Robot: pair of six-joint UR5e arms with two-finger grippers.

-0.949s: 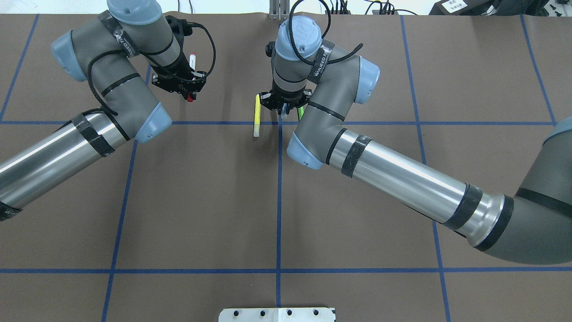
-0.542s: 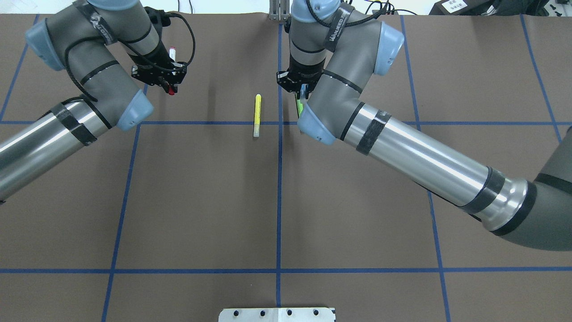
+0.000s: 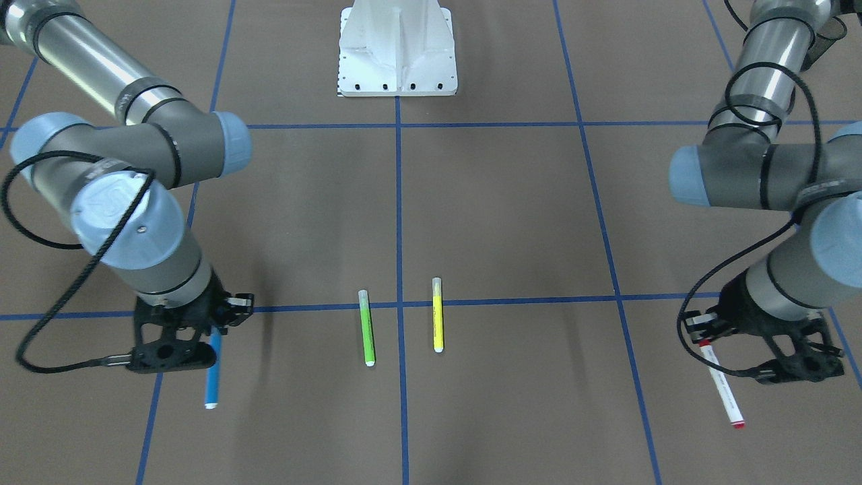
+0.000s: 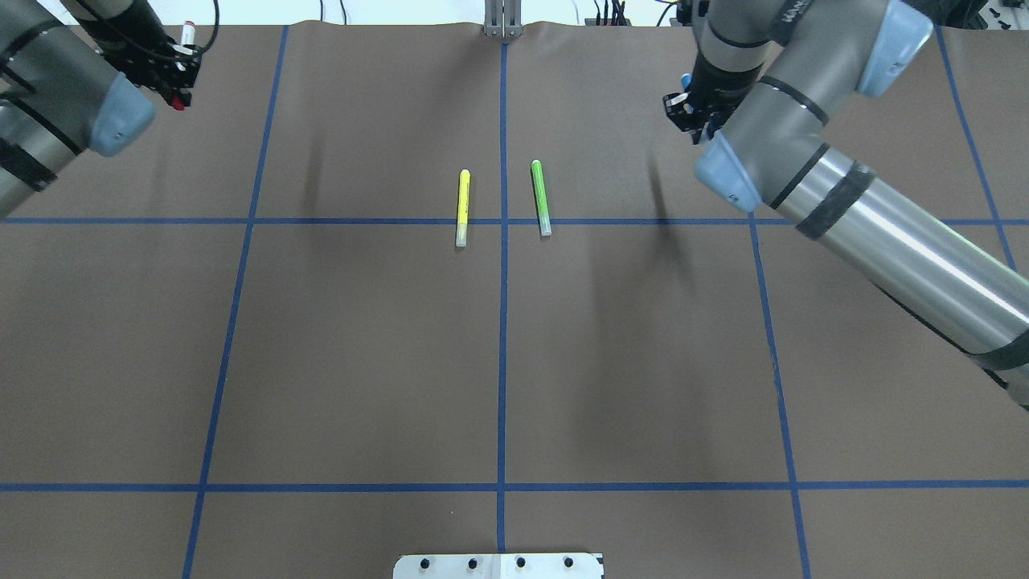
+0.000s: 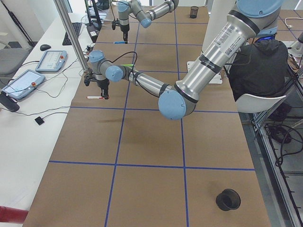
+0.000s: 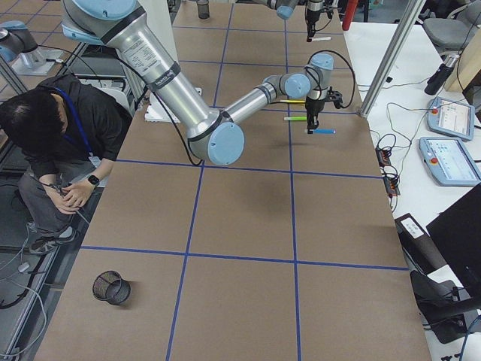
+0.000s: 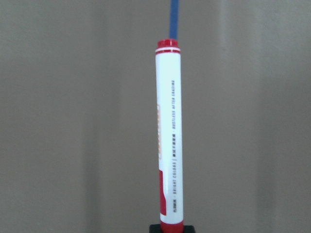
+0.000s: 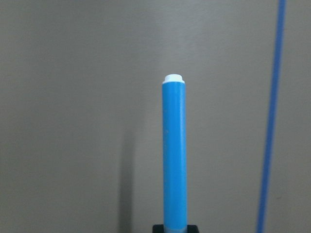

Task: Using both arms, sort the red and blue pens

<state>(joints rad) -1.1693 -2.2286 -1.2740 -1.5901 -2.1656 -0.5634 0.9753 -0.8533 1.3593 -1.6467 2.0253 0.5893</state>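
The red pen (image 3: pixel 722 387), white-barrelled with a red cap and red end, hangs slanted over the mat, and my left gripper (image 3: pixel 706 340) is shut on its capped end. It fills the left wrist view as the red pen (image 7: pixel 168 131). From overhead, the left gripper (image 4: pixel 173 79) is at the far left corner. The blue pen (image 3: pixel 212 374) sticks out toward the front edge, gripped by my right gripper (image 3: pixel 215 327). The right wrist view shows the blue pen (image 8: pixel 174 155) and its white end. Overhead, the right gripper (image 4: pixel 690 108) is at the far right, and the arm hides most of the pen.
A green marker (image 4: pixel 540 197) and a yellow marker (image 4: pixel 462 207) lie side by side near the centre line. A white mount plate (image 4: pixel 498 565) sits at the near edge. A black mesh cup (image 6: pixel 110 287) stands far off. A person (image 6: pixel 60 143) sits beside the table.
Both arms have swung outward from the centre, the left with the red pen and the right with the blue pen. The green marker, half hidden before, now lies in full view.
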